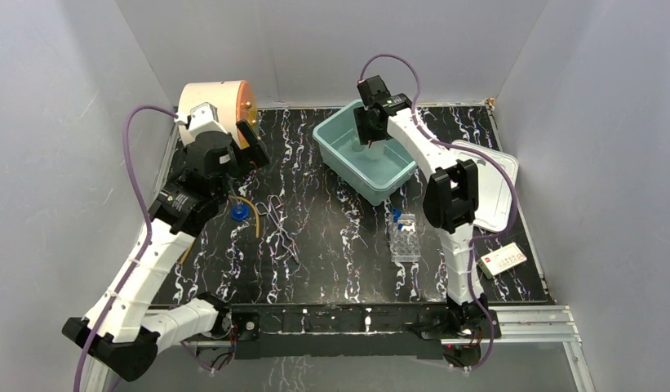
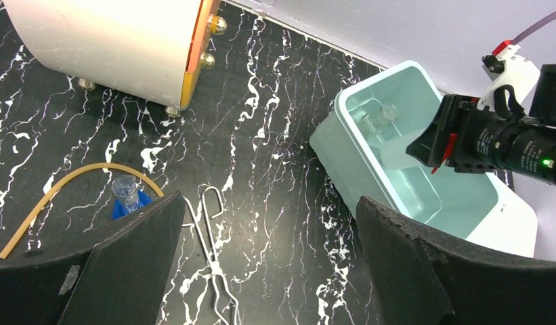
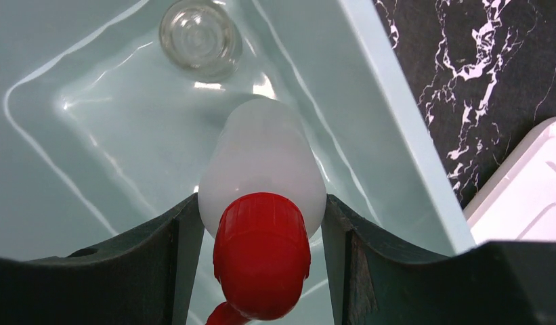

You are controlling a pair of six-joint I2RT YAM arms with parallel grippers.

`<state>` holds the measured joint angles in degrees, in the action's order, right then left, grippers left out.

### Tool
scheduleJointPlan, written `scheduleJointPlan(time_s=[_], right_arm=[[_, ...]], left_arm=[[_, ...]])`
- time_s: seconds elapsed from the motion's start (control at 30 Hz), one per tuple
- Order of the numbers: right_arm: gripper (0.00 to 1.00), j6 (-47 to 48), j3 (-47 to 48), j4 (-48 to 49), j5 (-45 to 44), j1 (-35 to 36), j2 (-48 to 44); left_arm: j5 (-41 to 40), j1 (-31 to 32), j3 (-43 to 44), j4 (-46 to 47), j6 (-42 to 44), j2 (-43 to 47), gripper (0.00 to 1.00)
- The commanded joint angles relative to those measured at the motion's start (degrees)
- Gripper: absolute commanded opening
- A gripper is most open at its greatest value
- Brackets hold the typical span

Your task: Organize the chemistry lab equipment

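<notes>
My right gripper (image 3: 258, 217) is shut on the white squeeze bottle (image 3: 261, 162) just below its red cap (image 3: 261, 254). It holds the bottle inside the teal bin (image 3: 370, 88). A clear glass vial (image 3: 200, 30) lies on the bin floor beyond the bottle. My left gripper (image 2: 268, 203) is open and empty above the table near the cream drum. Below it lie the yellowish tubing (image 2: 65, 183) and the blue ring (image 2: 129, 203), which has a small clear piece on it. The clear tube rack (image 1: 405, 238) with blue-capped tubes (image 1: 397, 215) stands mid-table, right of centre.
Metal tongs (image 2: 210, 250) lie beside the blue ring. The cream drum with an orange face (image 1: 213, 102) stands at the back left. A white lid (image 1: 494, 184) lies right of the bin (image 1: 366, 155). A small white box with red marking (image 1: 501, 259) lies at the right.
</notes>
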<state>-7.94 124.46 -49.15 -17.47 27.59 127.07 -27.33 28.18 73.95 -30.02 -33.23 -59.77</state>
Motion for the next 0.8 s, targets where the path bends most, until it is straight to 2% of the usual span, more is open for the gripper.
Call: scheduleJointPlan(time_s=[0.0,0.37,0.53,0.77], right_arm=[[0.56,1.6,6.6,1.6,0.8,-1.1,2.5],[0.65,2.3,10.9,0.7,6.4,-2.0,6.9],[0.68,1.7,12.1,-0.7,4.5,-2.2,8.3],[0.79,0.9,15.0,-1.6,2.8,-2.2,8.1]], left_arm=[[-0.5,-0.4,0.0,0.6,0.0,-0.1,0.98],[-1.0,-0.4,1.1,0.6,1.2,-1.3,0.98],[-0.8,-0.4,1.2,0.7,1.2,-1.5,0.98],[-1.2,-0.4,1.8,0.5,2.0,-1.5,0.98]])
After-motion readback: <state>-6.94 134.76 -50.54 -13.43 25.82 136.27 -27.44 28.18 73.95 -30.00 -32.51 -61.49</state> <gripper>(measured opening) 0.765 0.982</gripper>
